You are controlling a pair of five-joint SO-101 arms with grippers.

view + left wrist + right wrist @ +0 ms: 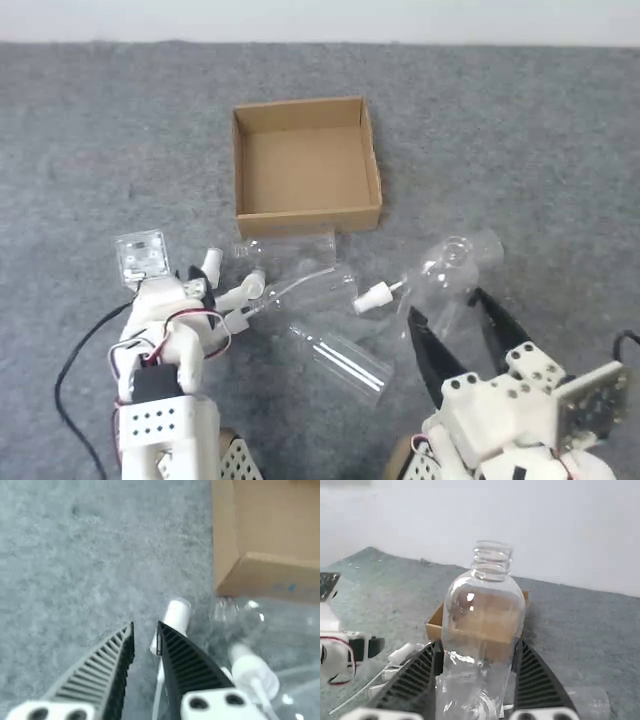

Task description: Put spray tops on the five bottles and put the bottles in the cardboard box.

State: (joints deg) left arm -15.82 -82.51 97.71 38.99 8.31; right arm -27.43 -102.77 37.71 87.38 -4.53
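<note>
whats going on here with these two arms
The right gripper holds a clear bottle with its neck bare. The left gripper is nearly shut just above the carpet, beside a white spray top. The other bottles lie near the cardboard box, which holds no bottles yet.

Grey carpet-like mat (520, 150) meets what looks like a white wall (320, 18).

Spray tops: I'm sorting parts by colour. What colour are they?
White spray tops, clearest in the left wrist view.
</note>
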